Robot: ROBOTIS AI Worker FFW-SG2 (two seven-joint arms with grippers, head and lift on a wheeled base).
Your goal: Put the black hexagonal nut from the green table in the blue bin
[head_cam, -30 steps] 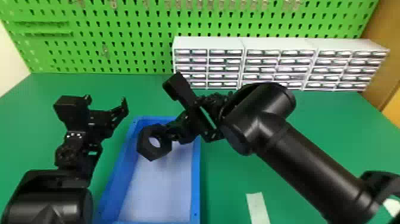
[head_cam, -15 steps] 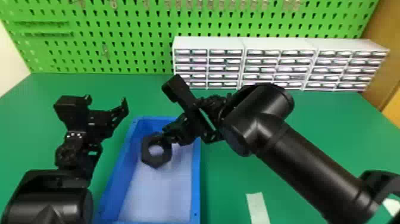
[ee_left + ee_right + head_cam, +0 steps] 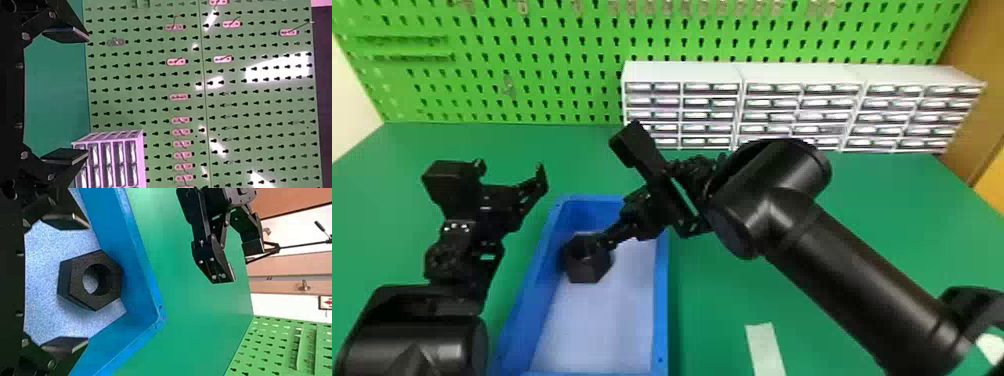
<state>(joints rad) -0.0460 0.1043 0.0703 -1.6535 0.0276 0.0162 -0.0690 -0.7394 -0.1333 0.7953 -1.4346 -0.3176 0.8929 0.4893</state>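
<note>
Likely release: nut [image 3: 589, 270] inside blue bin [image 3: 661, 300], lower left, head view; right gripper [image 3: 87, 283] jaws apart (left gripper [image 3: 87, 95] too); next, lift clear.

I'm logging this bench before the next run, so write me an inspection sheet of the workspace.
Surface: green table, matt-looking
Job's things: black hexagonal nut inside the blue bin
Clutter: pale strip on the table, right of the bin
Grippers: left gripper open, left of the bin; right gripper open, at the bin
Cables: nothing seen
Surroundings: green pegboard behind white drawer units
</note>
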